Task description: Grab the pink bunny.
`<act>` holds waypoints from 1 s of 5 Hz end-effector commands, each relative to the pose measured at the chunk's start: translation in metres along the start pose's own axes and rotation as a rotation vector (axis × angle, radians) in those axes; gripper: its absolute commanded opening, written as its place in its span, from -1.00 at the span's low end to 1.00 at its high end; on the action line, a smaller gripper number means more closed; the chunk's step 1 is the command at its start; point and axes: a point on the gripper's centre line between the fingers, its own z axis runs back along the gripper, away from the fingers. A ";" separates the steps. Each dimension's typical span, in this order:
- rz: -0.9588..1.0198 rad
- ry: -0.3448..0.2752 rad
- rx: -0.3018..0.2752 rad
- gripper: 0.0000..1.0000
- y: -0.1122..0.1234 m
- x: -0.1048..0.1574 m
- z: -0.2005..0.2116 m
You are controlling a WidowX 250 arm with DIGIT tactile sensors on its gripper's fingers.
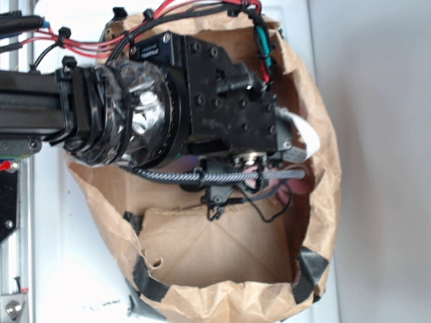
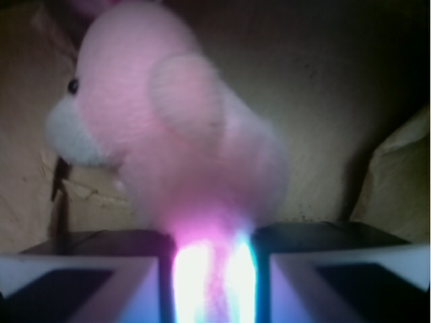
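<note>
Jaws pinch the pink bunny [image 2: 182, 148], its face pointing left.

A crumpled brown paper bag [image 1: 222, 269] lies open on a white table [image 1: 377, 134], its rolled rim patched with strips of black tape [image 1: 310, 272]. Its creased inner paper is shadowed, and in the wrist view the same brown paper fills the background, dim and dark toward the upper right. The white surface around it is evenly lit, with a grey metal rail [image 1: 17, 269] along the left edge
</note>
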 end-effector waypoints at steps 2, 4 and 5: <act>0.002 -0.050 -0.107 -1.00 0.033 0.005 0.106; 0.028 -0.114 -0.124 -1.00 0.034 -0.016 0.153; 0.084 -0.179 -0.085 -1.00 0.024 -0.028 0.177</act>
